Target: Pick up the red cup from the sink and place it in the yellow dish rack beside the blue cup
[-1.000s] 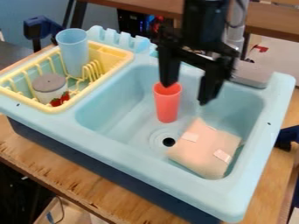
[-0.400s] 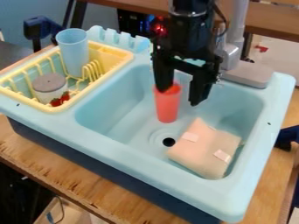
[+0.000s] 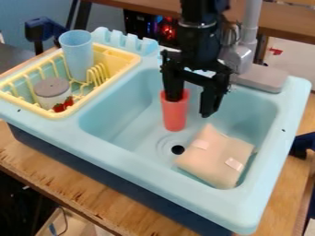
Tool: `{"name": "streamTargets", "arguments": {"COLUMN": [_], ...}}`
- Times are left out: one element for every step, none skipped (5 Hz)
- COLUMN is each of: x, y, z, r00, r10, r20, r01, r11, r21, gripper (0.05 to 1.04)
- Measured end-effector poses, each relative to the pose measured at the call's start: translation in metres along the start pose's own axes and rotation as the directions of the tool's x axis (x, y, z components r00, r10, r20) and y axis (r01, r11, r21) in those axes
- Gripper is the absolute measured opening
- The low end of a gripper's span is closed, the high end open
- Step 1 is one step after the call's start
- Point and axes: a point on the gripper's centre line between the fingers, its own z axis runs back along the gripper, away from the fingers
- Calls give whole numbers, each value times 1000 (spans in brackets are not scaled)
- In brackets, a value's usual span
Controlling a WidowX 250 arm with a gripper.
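Red cup (image 3: pixel 175 117) | smooth, tapered | tool (image 3: pixel 191 107) spread open, one finger at round mouth

The black arm (image 3: pixel 200 37) hangs down, its pincer (image 3: pixel 191 107) fingers parted

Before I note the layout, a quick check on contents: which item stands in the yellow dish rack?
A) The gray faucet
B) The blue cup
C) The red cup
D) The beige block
B: the blue cup stands in the yellow dish rack, at its back.
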Motion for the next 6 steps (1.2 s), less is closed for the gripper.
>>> {"name": "streamTargets", "arguments": {"x": [4,10,11,9,7,0], "y": [3,10,14,14,14,15], "z": [-5,-7,-8,-8,-9,-8], "r00": [1000,1000,999,999,998,998], "r10": [4,27,44,45,46,47], "r20": [-8,2,-18,-31,-42,-53], "r01": [-4,-27,-44,-45,-46,-46], "r11": [1000,1000,999,999,999,999], "r21": [10,9,3,6,7,20], "gripper": [1000,948,668,366,170,102]}}
